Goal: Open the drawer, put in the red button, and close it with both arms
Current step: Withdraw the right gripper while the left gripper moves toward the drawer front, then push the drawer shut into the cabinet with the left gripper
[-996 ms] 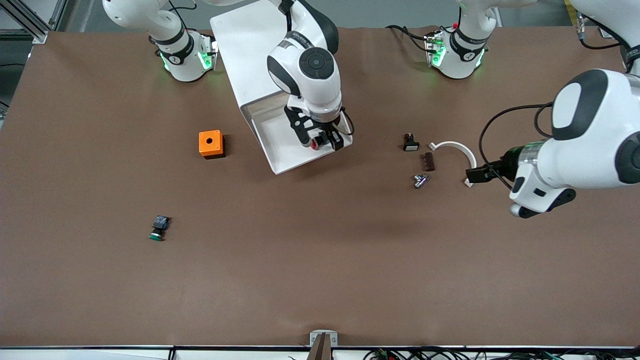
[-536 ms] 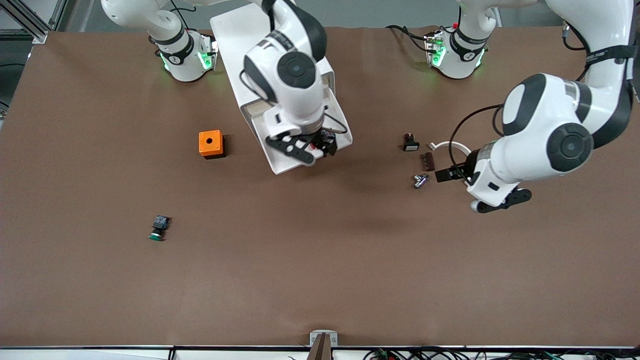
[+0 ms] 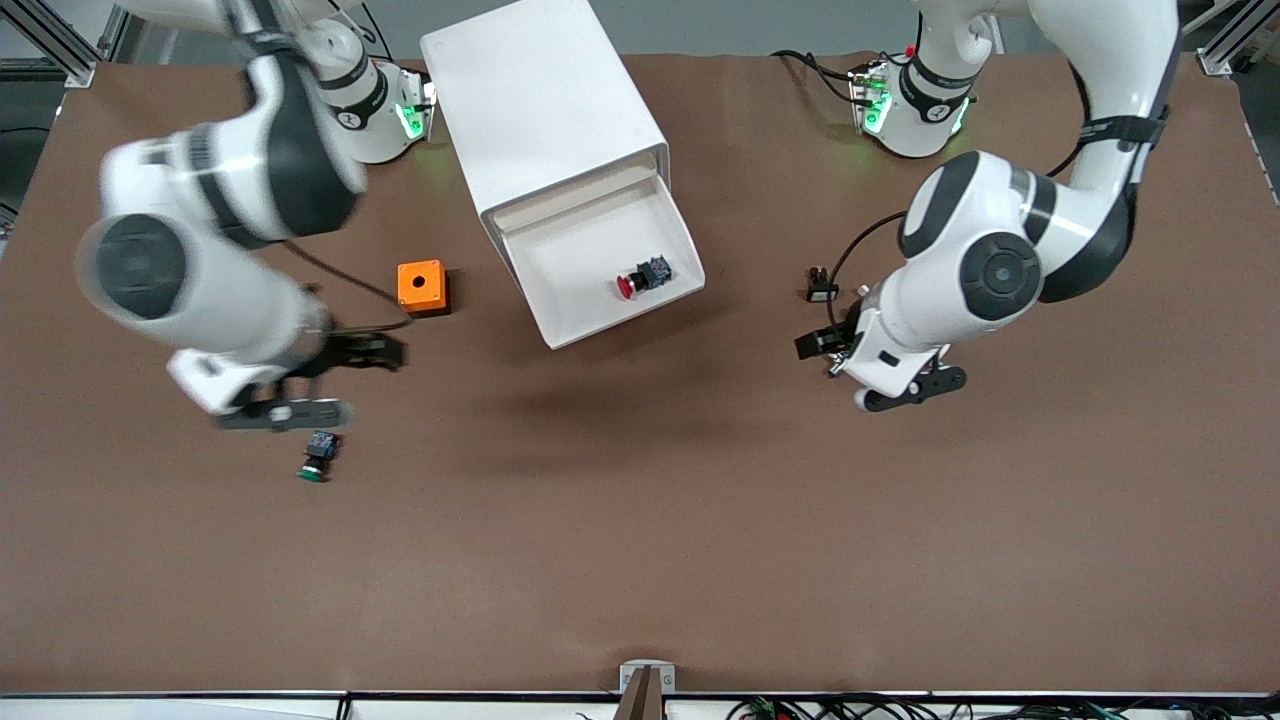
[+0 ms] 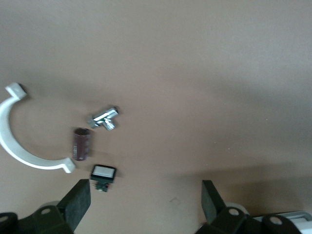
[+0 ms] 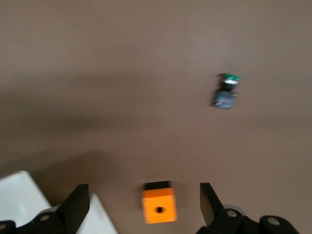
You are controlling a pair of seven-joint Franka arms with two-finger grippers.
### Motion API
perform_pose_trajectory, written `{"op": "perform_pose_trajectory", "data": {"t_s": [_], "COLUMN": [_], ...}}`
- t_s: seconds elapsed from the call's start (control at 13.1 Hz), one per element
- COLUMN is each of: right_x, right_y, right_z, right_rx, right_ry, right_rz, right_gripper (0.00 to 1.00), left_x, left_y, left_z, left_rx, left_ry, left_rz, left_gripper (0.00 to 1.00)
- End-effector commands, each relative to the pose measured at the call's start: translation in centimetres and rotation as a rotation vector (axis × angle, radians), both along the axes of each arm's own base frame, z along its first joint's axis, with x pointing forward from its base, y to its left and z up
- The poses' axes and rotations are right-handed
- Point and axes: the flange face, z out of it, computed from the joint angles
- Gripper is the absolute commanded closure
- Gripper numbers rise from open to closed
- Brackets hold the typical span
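Observation:
The red button (image 3: pixel 638 279) lies on its side in the open drawer (image 3: pixel 560 320) of the white cabinet (image 3: pixel 540 110). My right gripper (image 3: pixel 372 353) is open and empty, in the air over the table between the orange box (image 3: pixel 421 287) and the green button (image 3: pixel 316 458). In the right wrist view the open fingers (image 5: pixel 78 200) frame the orange box (image 5: pixel 158 207). My left gripper (image 3: pixel 818 343) is open and empty over the small parts toward the left arm's end, beside the drawer. Its fingers (image 4: pixel 78 200) show wide apart, with the white-faced switch by one fingertip.
The green-capped button (image 5: pixel 225 92) lies nearer the front camera than the orange box. Under the left gripper lie a white curved piece (image 4: pixel 19 141), a brown cylinder (image 4: pixel 82 144), a metal fitting (image 4: pixel 104 117) and a white-faced switch (image 4: pixel 103 173), the switch also in the front view (image 3: pixel 821 288).
My right gripper let go of the red button in the drawer and swung away toward the right arm's end. My left gripper moved over the small parts toward the drawer.

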Motion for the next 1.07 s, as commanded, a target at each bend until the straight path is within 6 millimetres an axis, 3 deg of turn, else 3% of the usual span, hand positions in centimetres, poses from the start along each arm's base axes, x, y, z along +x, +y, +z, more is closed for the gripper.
{"op": "perform_pose_trajectory", "data": {"t_s": [0.0, 0.15, 0.38, 0.61, 0.69, 1.0], "right_x": [-0.2, -1.1, -2.6, -2.9, -2.9, -3.0], "right_y": [-9.4, -15.2, -19.0, -22.0, -22.4, -21.0], "right_z": [2.2, 3.9, 6.1, 7.0, 6.6, 6.7], "right_rx": [0.037, 0.042, 0.044, 0.048, 0.050, 0.045], "right_ry": [0.000, -0.009, -0.012, -0.032, -0.024, -0.010], "right_rz": [0.032, -0.055, -0.118, -0.165, -0.163, -0.122], "right_gripper": [0.00, 0.00, 0.00, 0.00, 0.00, 0.00], "left_x": [-0.3, -1.3, -3.0, -4.5, -5.3, -7.4], "left_y": [-2.1, -4.8, -8.2, -11.7, -13.4, -17.4], "left_z": [-2.1, -3.3, -4.6, -6.0, -6.5, -8.3], "left_rx": [0.022, 0.035, 0.051, 0.041, 0.033, 0.015], "left_ry": [0.005, 0.013, 0.032, 0.021, 0.011, -0.011], "left_rz": [0.026, 0.070, 0.083, 0.108, 0.126, 0.117], "left_gripper": [0.00, 0.00, 0.00, 0.00, 0.00, 0.00]}}
